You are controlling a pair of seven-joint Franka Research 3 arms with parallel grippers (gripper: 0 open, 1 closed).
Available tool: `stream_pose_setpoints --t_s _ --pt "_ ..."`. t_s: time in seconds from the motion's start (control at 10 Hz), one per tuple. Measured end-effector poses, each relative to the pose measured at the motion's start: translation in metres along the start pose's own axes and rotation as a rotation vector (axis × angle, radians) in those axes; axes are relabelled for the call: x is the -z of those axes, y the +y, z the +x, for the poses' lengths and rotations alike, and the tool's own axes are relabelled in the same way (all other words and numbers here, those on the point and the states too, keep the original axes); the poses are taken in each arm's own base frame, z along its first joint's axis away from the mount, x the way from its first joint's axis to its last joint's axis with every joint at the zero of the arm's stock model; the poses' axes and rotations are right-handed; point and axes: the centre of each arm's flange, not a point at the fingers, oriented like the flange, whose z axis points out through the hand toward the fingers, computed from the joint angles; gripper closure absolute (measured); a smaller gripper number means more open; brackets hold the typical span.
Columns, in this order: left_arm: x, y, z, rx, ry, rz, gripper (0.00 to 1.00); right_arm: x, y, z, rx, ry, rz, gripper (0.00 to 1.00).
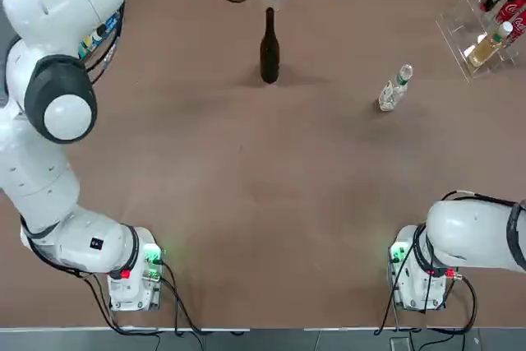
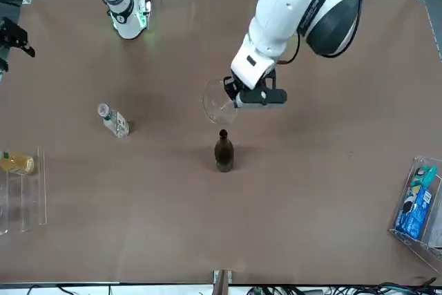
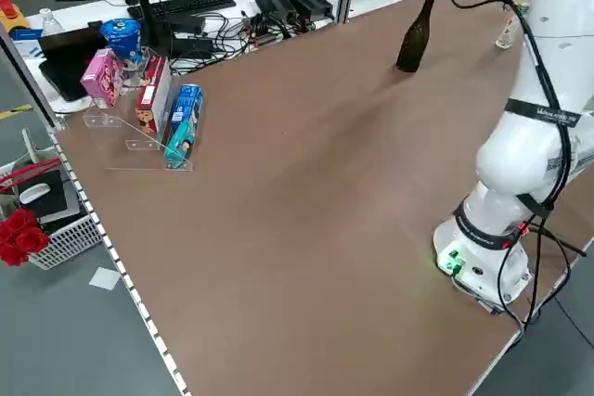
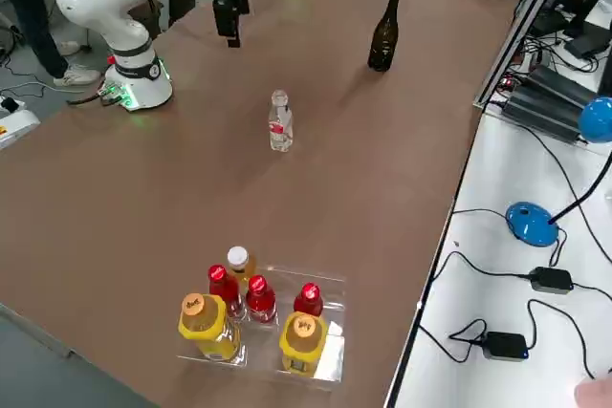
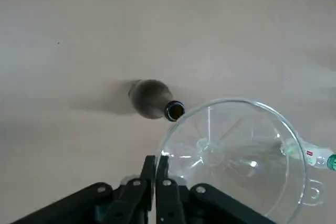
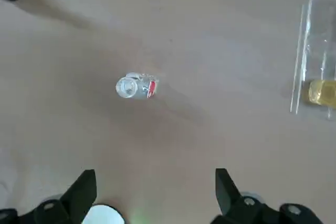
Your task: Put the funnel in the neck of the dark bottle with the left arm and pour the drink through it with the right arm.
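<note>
Overhead, front, side, wrist views

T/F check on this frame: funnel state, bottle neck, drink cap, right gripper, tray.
1. The left gripper holds the funnel. True.
2. The funnel sits in the dark bottle. False: it hangs above and beside the open neck.
3. The drink lies on its side. False: it stands upright.
4. The right gripper is open above the drink. True.
5. The right gripper grips the drink. False: its fingers are apart, well above it.
</note>
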Motion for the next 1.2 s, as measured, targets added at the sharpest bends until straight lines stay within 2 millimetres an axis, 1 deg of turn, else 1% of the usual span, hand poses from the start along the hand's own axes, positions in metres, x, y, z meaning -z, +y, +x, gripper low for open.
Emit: stream_pose_setpoints --t_s 0.1,0.2,0.3,0.4,0.6,0.7,1.0,1.2 --pt "0.002 -0.003 0.004 -0.01 0.032 0.022 0.96 -0.02 0.021 -0.012 0.08 0.033 0.044 0.0" --pt "0.004 -0.004 0.007 -0.025 0.068 0.05 0.96 -0.043 0.039 -0.02 0.185 0.068 0.1 0.0" --pt "0.004 -0.005 0.007 -0.035 0.084 0.066 0.96 -0.068 0.053 -0.02 0.294 0.107 0.159 0.0" --pt "0.004 -0.004 0.007 -0.037 0.086 0.069 0.96 -0.093 0.066 -0.016 0.399 0.148 0.208 0.0" --pt "0.002 -0.004 0.007 -0.037 0.084 0.069 0.96 -0.141 0.084 -0.003 0.59 0.228 0.279 0.0" --pt "-0.002 -0.005 0.008 -0.036 0.079 0.071 0.96 -0.166 0.093 0.0 0.683 0.285 0.313 0.0" --pt "-0.016 -0.006 0.012 -0.034 0.06 0.076 0.96 -0.254 0.126 -0.001 0.934 0.5 0.374 0.0" --pt "-0.025 -0.007 0.013 -0.033 0.048 0.08 0.96 -0.304 0.136 -0.002 1.042 0.62 0.395 0.0"
